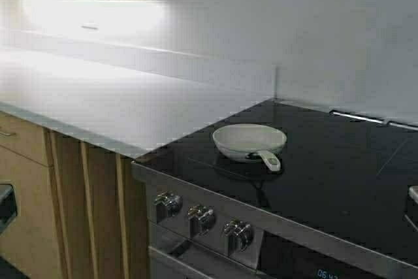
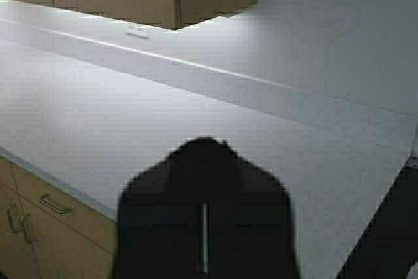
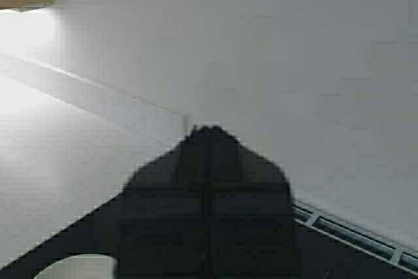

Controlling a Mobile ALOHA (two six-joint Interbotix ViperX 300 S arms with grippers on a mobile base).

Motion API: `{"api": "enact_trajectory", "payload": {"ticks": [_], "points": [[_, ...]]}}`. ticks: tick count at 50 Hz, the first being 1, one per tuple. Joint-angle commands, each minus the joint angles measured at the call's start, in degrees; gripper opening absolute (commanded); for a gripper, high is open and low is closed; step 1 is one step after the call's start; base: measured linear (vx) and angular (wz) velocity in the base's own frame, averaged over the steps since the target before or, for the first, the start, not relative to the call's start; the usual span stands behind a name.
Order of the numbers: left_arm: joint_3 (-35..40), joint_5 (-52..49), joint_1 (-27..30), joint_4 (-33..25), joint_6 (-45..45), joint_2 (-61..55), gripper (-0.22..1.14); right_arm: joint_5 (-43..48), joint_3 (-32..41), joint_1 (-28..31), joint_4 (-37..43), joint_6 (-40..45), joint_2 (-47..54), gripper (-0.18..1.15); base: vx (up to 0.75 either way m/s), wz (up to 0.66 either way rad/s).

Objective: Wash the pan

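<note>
The pan (image 1: pixel 249 140) sits upright on the black glass cooktop (image 1: pixel 339 181), near that surface's left front corner, its stubby handle (image 1: pixel 269 159) pointing toward the front edge and a little to the right. Nothing touches it.

Only a bit of each arm shows from above. Each wrist camera shows its own end effector from behind. The left end effector (image 2: pixel 204 151) has its two fingers pressed together, holding nothing, over the white worktop (image 1: pixel 98 96) well left of the pan. The right end effector (image 3: pixel 209 136) is likewise closed and empty, raised over the cooktop with the pan's rim (image 3: pixel 75 267) just below and to one side.

The worktop meets the cooktop at a straight seam just left of the pan. Three knobs (image 1: pixel 201 218) line the stove front below.
</note>
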State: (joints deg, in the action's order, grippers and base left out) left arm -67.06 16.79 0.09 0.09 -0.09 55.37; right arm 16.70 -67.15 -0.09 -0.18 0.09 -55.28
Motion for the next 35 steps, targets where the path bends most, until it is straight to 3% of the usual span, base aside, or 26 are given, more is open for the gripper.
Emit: {"api": "enact_trajectory", "payload": {"ticks": [1, 6, 14, 17, 35], "points": [[-0.6, 0.0, -0.1, 0.0, -2.2, -0.4, -0.02, 0.3, -0.3, 0.4, 0.1, 0.1, 0.8, 0.04, 0.0, 0.0], [-0.4, 0.0, -0.1, 0.0, -5.1, -0.5, 0.26, 0.3, -0.3, 0.3, 0.1, 0.1, 0.8, 0.08, 0.0, 0.0], [-0.2, 0.0, -0.3, 0.3, -9.1, -2.0, 0.87, 0.3, -0.3, 0.4, 0.1, 0.1, 0.8, 0.06, 0.0, 0.0], [-0.1, 0.1, -0.8, 0.3, -10.9, -2.7, 1.04, 0.3, -0.3, 0.3, 0.1, 0.2, 0.7, 0.06, 0.0, 0.0], [-0.7, 3.2, -9.4, 0.4, -24.7, -13.8, 1.02, 0.2, -0.5, 0.3, 0.0, 0.4, 0.7, 0.06, 0.0, 0.0]]}}
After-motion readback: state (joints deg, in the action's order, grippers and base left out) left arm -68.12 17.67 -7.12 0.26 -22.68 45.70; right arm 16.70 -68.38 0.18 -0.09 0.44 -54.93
